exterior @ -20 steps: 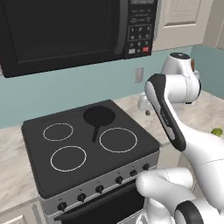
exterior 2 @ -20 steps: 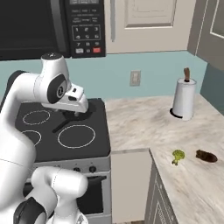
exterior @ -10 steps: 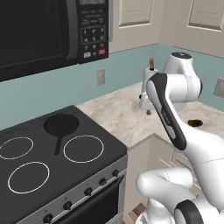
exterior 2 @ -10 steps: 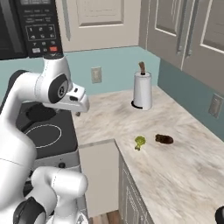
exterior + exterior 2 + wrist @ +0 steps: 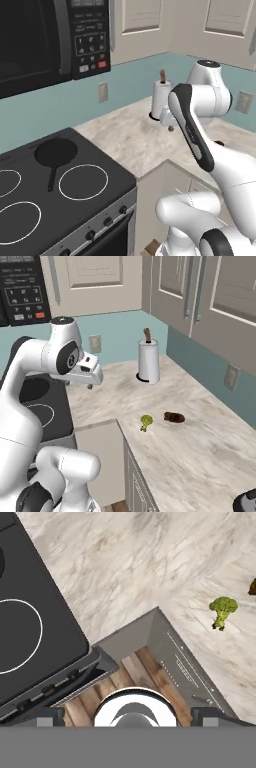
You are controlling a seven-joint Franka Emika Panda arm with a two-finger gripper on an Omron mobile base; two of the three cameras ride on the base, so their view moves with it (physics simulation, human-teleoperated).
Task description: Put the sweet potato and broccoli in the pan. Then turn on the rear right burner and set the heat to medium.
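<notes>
Marbled beige bench [image 5: 200, 446] runs along the wall and turns the corner beside the black glass cooktop [image 5: 30, 210]. Nearest on it lie 2 small lumps: the yellow-green broccoli [image 5: 145, 422] close to the bench's front edge, and the reddish-brown sweet potato [image 5: 174, 417] just beside it, toward the wall, the 2 apart and not touching. From the hand camera the broccoli [image 5: 222, 610] sits alone on the stone with the sweet potato [image 5: 252, 587] cut by the frame edge.

Over the bench's stove end hangs the tool [image 5: 90, 386], empty, its jaws spread wide, well apart from both lumps.

On the cooktop, 3 white-outlined rings mark burners, and the pan [image 5: 55, 152] rests on the rear right burner [image 5: 69, 145], its long handle pointing toward the front of the stove. Nothing lies in the pan.

Farther back, a paper towel roll [image 5: 149, 360] stands upright near the wall, and a microwave [image 5: 45, 42] hangs above the stove.
</notes>
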